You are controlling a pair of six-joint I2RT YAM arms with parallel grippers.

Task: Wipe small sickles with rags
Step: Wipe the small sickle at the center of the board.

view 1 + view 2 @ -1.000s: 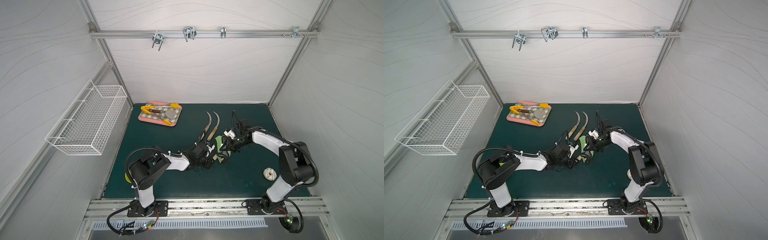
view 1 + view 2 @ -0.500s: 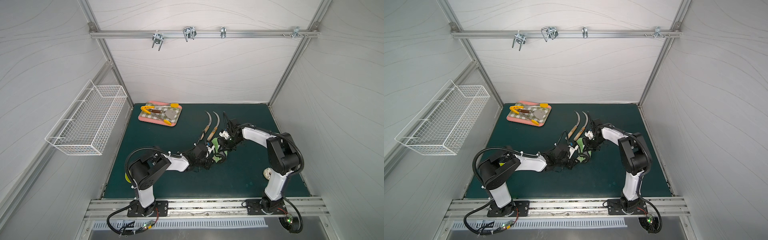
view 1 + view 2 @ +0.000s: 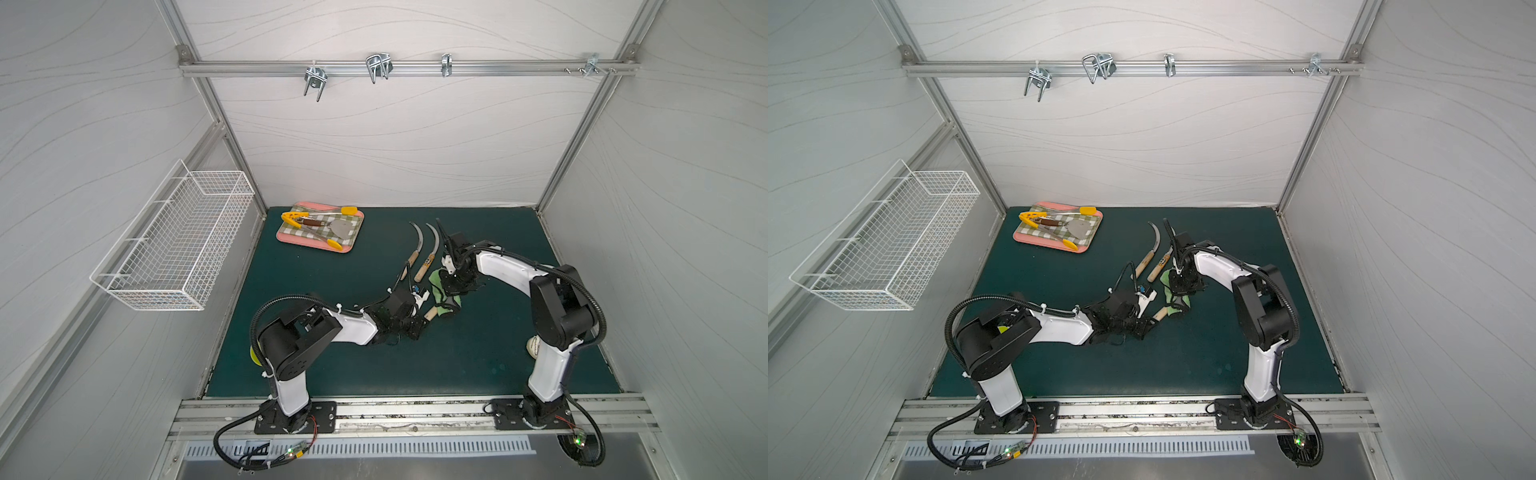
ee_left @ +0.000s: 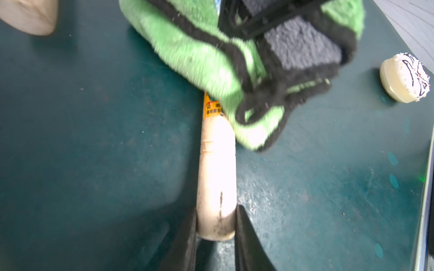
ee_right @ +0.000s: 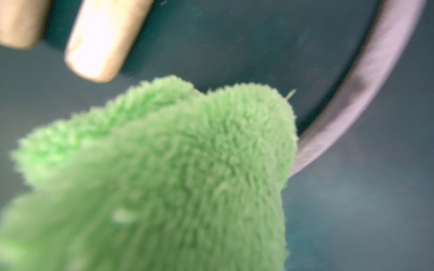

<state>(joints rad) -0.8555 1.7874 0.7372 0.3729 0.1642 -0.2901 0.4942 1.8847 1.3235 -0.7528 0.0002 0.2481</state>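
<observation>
In both top views a sickle (image 3: 431, 312) is seen lying near the middle of the mat (image 3: 332, 365), mostly covered by the rag (image 3: 445, 293). It is held at its near end by the left gripper (image 3: 417, 325), and the right gripper (image 3: 452, 282) is set down onto the rag. Two spare sickles (image 3: 1152, 249) are laid side by side just behind, toward the back edge.

In the left wrist view the pale wooden handle (image 4: 217, 169) is pinched at its butt between the dark fingers (image 4: 187, 234). Its orange label is half hidden by the fluffy green, black-edged cloth.

In the right wrist view the jaws are hidden behind bunched green pile, which is judged to be pinched. A curved grey blade (image 5: 352, 98) is shown emerging beside it.

The sickle is judged light, stiff and sharp, best taken by the wood. The rag is judged soft and limp, best gripped at a fold.
</observation>
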